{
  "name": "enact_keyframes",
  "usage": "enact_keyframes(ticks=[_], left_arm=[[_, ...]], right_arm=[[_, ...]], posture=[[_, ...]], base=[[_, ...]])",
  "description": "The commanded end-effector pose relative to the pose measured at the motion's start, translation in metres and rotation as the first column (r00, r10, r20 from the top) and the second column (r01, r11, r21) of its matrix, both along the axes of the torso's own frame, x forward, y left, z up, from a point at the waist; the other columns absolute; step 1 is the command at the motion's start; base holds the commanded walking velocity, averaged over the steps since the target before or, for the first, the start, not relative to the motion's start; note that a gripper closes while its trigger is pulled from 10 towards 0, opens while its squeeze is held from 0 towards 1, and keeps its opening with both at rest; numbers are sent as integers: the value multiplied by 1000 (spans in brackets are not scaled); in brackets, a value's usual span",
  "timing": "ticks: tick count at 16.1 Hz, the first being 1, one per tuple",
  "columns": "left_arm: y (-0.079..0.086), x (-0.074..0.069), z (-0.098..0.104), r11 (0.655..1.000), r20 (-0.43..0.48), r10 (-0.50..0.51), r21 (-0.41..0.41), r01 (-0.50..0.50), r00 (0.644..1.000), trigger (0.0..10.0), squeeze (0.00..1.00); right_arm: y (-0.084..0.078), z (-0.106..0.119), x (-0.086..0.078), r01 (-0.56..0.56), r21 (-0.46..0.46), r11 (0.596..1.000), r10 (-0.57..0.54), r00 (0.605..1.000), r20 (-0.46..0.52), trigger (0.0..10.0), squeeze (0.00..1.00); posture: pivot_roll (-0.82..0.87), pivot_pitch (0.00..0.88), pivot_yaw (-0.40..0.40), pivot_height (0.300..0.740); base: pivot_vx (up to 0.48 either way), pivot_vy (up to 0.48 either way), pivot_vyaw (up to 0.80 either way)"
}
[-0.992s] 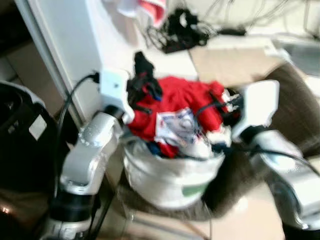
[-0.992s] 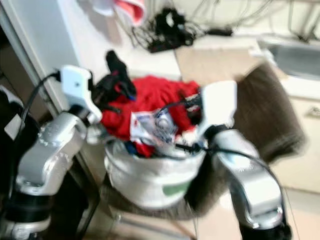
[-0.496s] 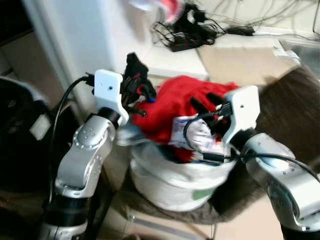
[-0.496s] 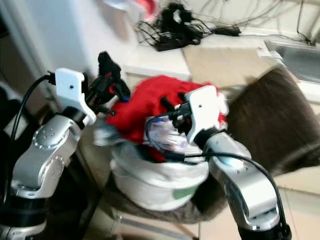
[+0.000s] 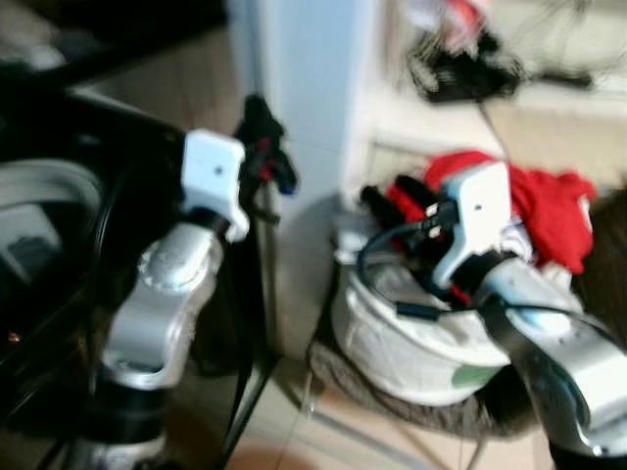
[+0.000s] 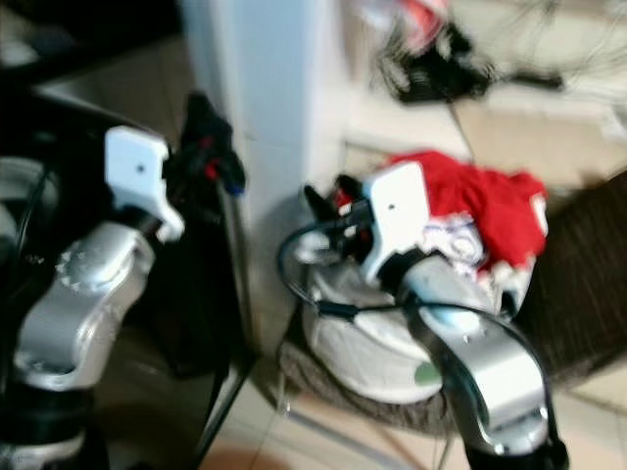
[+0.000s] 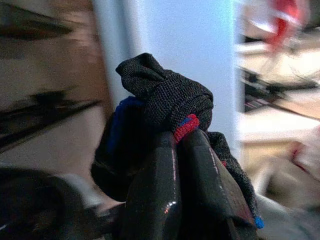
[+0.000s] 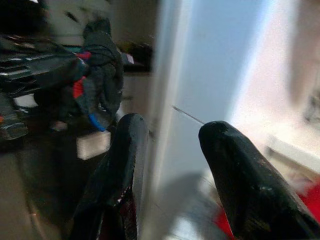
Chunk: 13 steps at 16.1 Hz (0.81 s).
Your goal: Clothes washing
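The left gripper (image 7: 180,137) is raised beside a white panel (image 5: 313,88), its jaws clamped on a dark knit sock (image 7: 165,92) with red and blue trim; the sock (image 5: 263,137) stands above the gripper, apart from the basket; the right gripper (image 8: 170,150) hovers over the white basket (image 5: 411,333), jaws apart and holding nothing; red clothes (image 5: 549,201) heap in the basket, which rests on a brown cushion (image 6: 578,284); a dark machine (image 5: 39,225) lies to the left; the frames are blurred
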State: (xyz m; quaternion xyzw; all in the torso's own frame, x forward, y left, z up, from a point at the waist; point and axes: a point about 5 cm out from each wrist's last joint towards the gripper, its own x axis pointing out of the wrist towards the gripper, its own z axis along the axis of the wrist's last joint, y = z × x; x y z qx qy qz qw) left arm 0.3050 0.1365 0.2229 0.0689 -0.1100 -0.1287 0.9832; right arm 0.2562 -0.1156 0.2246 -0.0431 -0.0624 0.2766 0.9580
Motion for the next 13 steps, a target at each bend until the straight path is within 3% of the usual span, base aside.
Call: enact_keyframes(ticks=[1,2,6,13], left_arm=[[-9,0,4,999,9,-22,-26,22,1000,10000,0],[-10,2,1,996,-32,-10,-84,7,999,10000,0],[-11,3,1,998,-21,-20,-54,19,1000,10000,0],[-11,3,3,997,-12,-20,-75,19,1000,10000,0]], right_arm=[[-7,5,1,23,-6,1000,-23,999,22,10000,0],[-10,3,4,68,-21,997,-67,998,18,10000,0],[-17,-1,9,120,-39,992,-120,993,10,10000,0],[-16,-1,9,115,-59,992,-114,993,17,10000,0]], posture=[[-73,0,1,740],[-73,0,3,740],[-74,0,2,740],[-75,0,1,740]], base=[[0,-480,0],[0,0,0],[0,0,0],[215,-290,0]])
